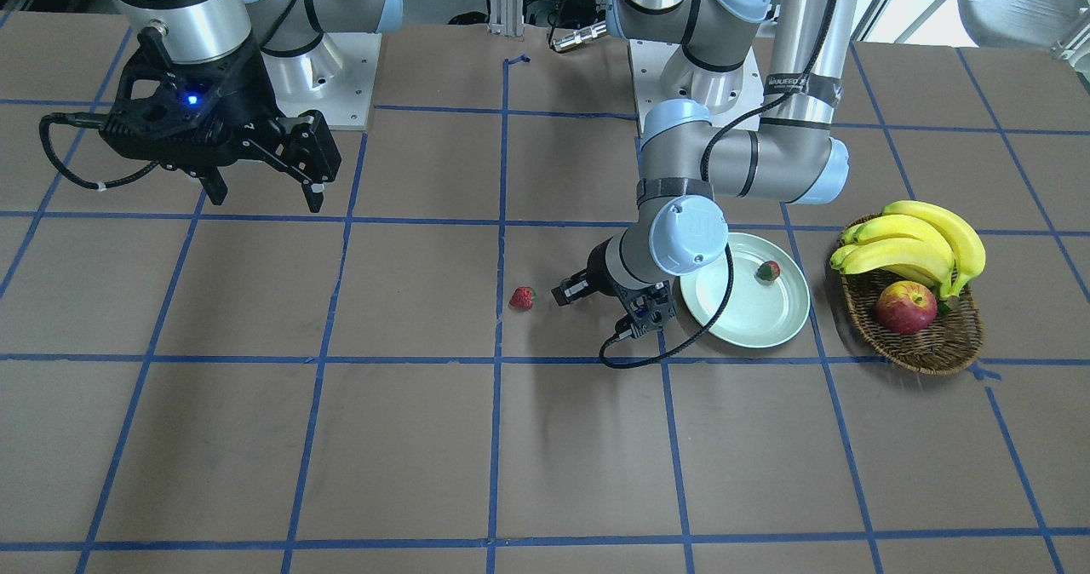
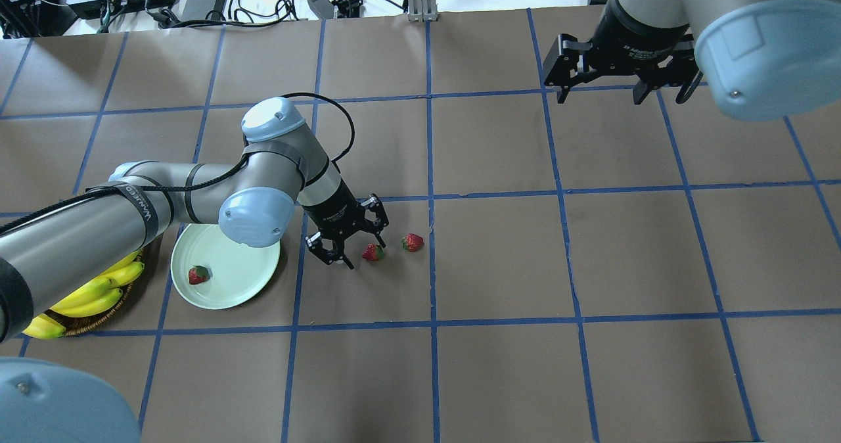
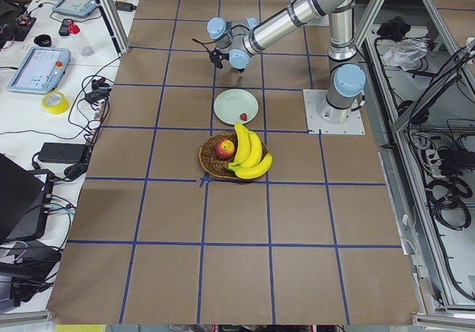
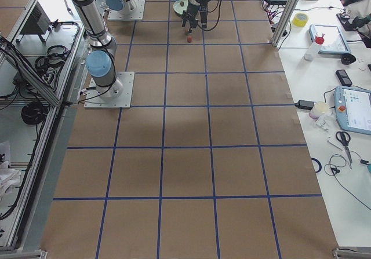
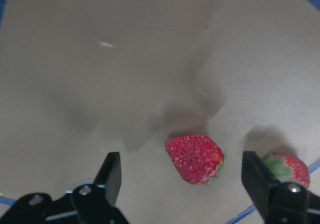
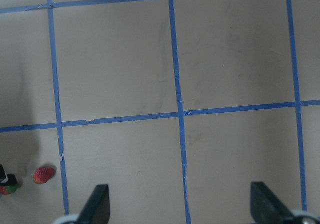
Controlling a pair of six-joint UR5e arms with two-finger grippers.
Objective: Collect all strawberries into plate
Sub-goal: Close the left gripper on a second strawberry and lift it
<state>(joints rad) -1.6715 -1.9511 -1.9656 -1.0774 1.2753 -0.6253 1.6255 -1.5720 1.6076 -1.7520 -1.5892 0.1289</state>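
My left gripper [image 2: 363,255] is open and low over the table, just right of the pale mint-green plate [image 2: 244,286]. One red strawberry [image 2: 372,252] lies on the table between its fingers; the left wrist view shows it [image 5: 195,159] untouched between the two fingers [image 5: 107,179]. A second strawberry [image 2: 412,242] lies just beyond, also in the wrist view [image 5: 287,169] and the front view [image 1: 522,298]. A duller strawberry [image 2: 198,274] lies on the plate [image 1: 766,323]. My right gripper [image 2: 601,96] is open and empty, raised far off.
A brown wicker basket [image 1: 920,348] with bananas [image 1: 920,242] and a red apple [image 1: 905,307] stands beside the plate, on the side away from the gripper. Blue tape lines grid the brown table. A black cable [image 1: 673,344] loops from my left wrist.
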